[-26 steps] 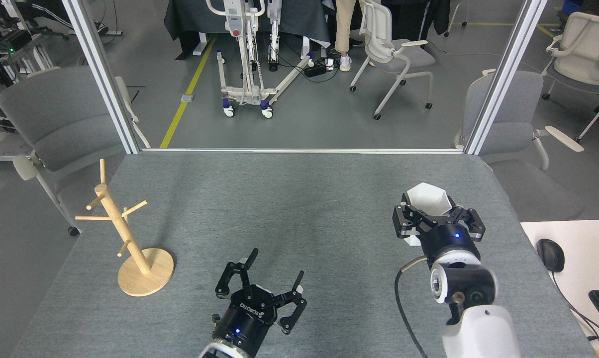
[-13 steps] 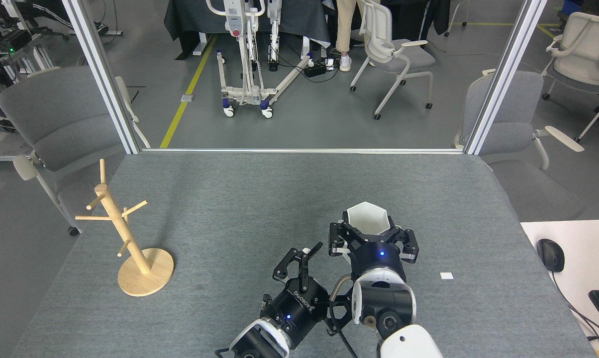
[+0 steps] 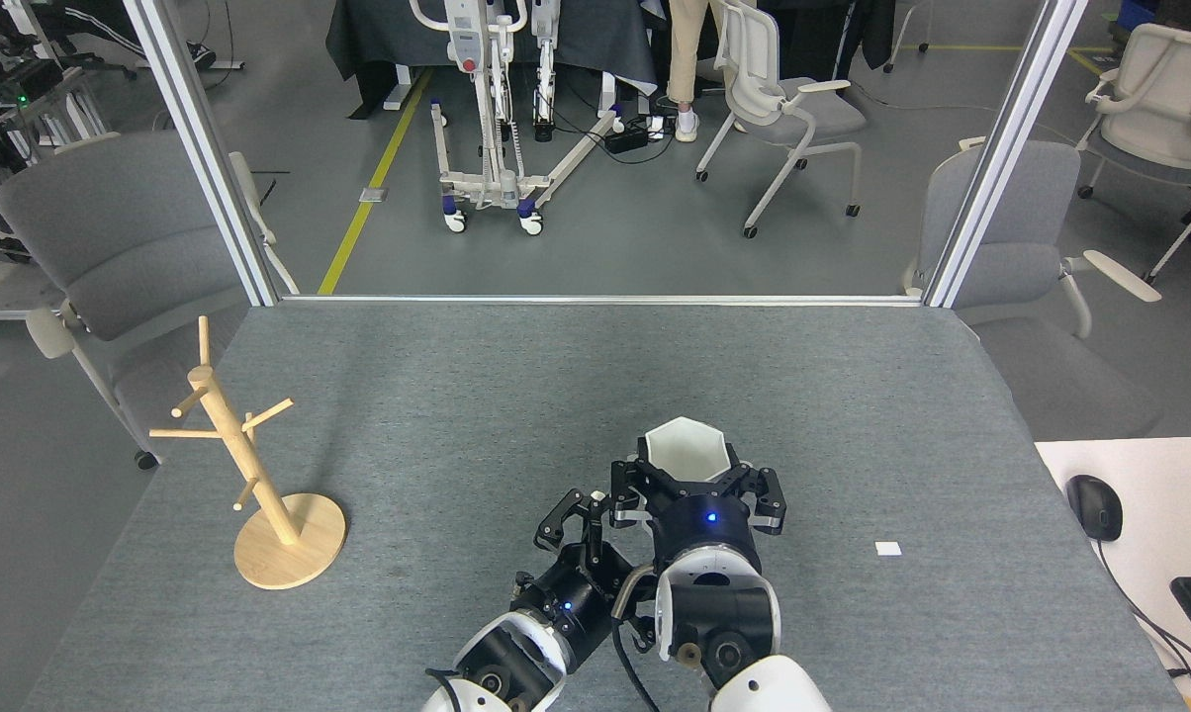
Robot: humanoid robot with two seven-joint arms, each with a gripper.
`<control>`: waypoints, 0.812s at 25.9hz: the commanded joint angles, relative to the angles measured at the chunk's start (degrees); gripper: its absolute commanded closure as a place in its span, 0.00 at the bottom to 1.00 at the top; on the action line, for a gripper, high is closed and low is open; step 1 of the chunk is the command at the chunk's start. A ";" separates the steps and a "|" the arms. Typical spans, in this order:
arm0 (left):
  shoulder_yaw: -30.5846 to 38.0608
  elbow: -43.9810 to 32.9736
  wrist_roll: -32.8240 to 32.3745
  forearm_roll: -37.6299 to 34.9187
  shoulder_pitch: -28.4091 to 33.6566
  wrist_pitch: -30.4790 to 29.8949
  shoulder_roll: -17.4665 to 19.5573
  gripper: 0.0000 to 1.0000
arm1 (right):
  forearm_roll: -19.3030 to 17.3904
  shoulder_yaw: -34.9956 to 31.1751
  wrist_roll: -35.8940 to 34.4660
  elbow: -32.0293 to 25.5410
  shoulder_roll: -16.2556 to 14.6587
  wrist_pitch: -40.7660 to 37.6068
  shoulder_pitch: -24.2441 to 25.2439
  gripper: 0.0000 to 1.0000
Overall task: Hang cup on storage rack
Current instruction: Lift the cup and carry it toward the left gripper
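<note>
Even, bright overhead light fills the scene. The bench shows a soft, diffuse shadow beside the storage rack near its left edge. Focus is sharp throughout; straight frame posts lean outward toward the corners.

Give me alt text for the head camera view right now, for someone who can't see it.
The right gripper holds a white faceted cup upright above a grey table, with the open left gripper close beside it on the left. A wooden storage rack with bare pegs stands far off at the table's left edge.
</note>
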 commanded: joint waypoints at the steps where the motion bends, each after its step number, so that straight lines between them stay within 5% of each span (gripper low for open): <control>1: 0.62 0.24 -0.25 0.30 -0.09 -0.42 -0.08 0.01 | 0.02 0.35 -0.07 1.05 1.01 0.03 -0.06 0.83; 14: 0.79 2.97 -9.30 6.81 -3.07 -0.86 -1.13 0.06 | -0.07 4.31 -0.16 4.22 3.21 1.18 0.20 0.83; 16: 0.79 3.06 -10.18 6.63 -3.07 -1.04 -0.87 0.23 | -0.07 4.83 -0.25 5.01 3.39 1.53 0.20 0.83; 17: 0.70 2.97 -11.32 6.72 -2.99 -1.39 -0.69 0.39 | -0.07 5.10 -0.25 5.45 3.56 1.70 0.20 0.83; 19: 0.70 2.53 -14.31 6.81 -2.72 -2.18 -0.34 1.00 | -0.07 5.27 -0.25 6.24 4.00 2.14 0.37 0.83; 21: 0.79 2.79 -14.84 6.81 -2.63 -3.24 -0.61 1.00 | -0.07 5.36 -0.25 6.42 4.09 2.14 0.64 0.83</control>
